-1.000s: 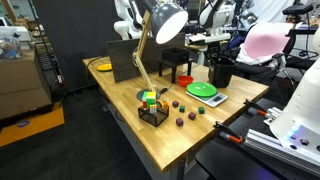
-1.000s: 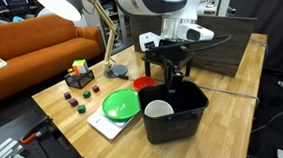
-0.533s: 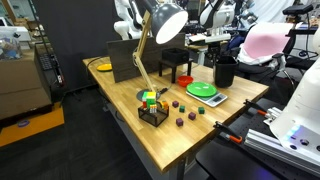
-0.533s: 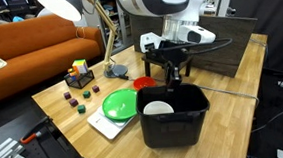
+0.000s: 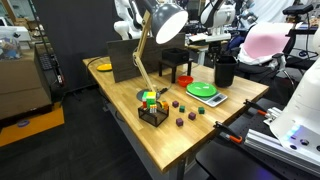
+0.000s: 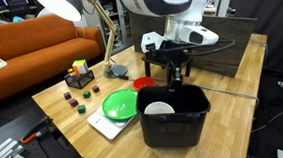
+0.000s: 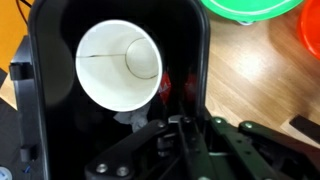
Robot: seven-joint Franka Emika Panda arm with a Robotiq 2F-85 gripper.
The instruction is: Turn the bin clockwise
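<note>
The black plastic bin (image 6: 175, 125) stands on the wooden table next to the green plate (image 6: 121, 103); it also shows in an exterior view (image 5: 222, 72). A white paper cup (image 7: 118, 62) lies inside it, also seen in an exterior view (image 6: 159, 109). My gripper (image 6: 174, 84) comes down from above onto the bin's far rim. In the wrist view the gripper (image 7: 197, 125) straddles the bin's side wall (image 7: 203, 60), one finger inside and one outside, shut on it.
A black stool-like stand (image 5: 177, 66) is behind the bin. A wire basket with a colourful cube (image 5: 152, 108), a desk lamp (image 5: 165, 22) and several small blocks (image 5: 185, 110) sit further along the table. A red dish (image 6: 144, 84) lies behind plate and bin.
The bin has turned slightly in my grip; its near face now sits a little more square to the camera. The gripper stays on the rim.
</note>
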